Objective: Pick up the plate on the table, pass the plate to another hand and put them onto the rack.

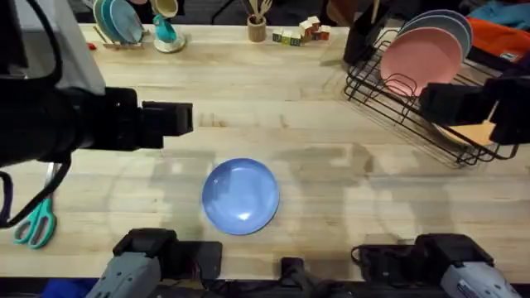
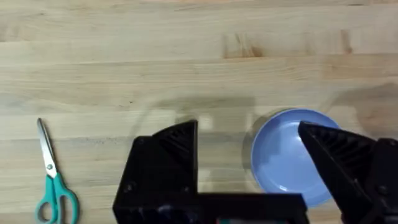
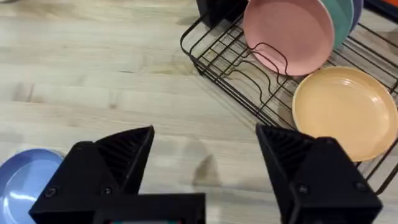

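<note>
Blue plate (image 1: 241, 195) lies flat on the table (image 1: 331, 190) near the front edge, nearer the left arm base than the right, nothing touching it. Left gripper (image 2: 249, 158) hangs above the table, jaws apart, plate off to its right, teal scissors (image 1: 35, 222) off to its left. Right gripper (image 3: 205, 162), jaws apart, empty, beside the black rack (image 1: 397, 108) at far right, holding a pink plate (image 1: 421, 56) and a yellow dish (image 3: 345, 112).

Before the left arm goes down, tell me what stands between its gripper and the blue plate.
Nothing visible does. The left gripper hangs open over bare table with the plate lying free beside it; the scissors lie well off to the side.
</note>
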You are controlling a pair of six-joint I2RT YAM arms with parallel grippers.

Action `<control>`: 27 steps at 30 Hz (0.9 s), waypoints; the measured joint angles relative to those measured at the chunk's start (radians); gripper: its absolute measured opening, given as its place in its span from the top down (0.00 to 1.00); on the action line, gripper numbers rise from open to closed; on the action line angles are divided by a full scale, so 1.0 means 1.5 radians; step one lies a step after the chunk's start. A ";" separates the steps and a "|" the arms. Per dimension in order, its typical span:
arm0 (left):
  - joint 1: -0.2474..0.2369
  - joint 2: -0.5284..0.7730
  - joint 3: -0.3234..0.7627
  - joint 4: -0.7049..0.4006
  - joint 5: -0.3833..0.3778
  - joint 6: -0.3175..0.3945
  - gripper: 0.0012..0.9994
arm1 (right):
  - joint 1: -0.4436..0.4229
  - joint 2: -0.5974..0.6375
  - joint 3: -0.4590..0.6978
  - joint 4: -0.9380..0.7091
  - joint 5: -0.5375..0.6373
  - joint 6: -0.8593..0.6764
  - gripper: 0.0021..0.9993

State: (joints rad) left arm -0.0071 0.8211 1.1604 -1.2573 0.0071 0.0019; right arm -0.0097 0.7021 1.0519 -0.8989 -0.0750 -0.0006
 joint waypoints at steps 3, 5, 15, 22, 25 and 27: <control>0.000 0.002 -0.006 0.005 0.000 0.024 0.01 | 0.000 0.000 0.000 0.000 0.000 0.000 0.00; -0.001 0.002 -0.025 0.011 0.001 0.042 0.01 | 0.000 0.000 0.000 0.000 0.000 0.000 0.00; -0.037 0.011 -0.142 0.077 0.013 0.118 0.01 | 0.000 0.000 0.000 0.000 0.000 -0.008 0.00; -0.051 0.011 -0.174 0.103 0.040 0.134 0.01 | 0.000 0.000 0.000 0.000 0.000 -0.011 0.00; -0.051 0.011 -0.188 0.124 0.058 0.136 0.01 | 0.000 0.000 0.000 0.000 0.000 -0.013 0.00; -0.051 0.011 -0.197 0.131 0.073 0.137 0.01 | 0.000 0.000 0.000 0.000 0.000 -0.013 0.00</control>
State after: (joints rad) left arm -0.0830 0.8375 0.8650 -1.0603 0.1165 0.2070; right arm -0.0097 0.7021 1.0519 -0.8989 -0.0750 -0.0204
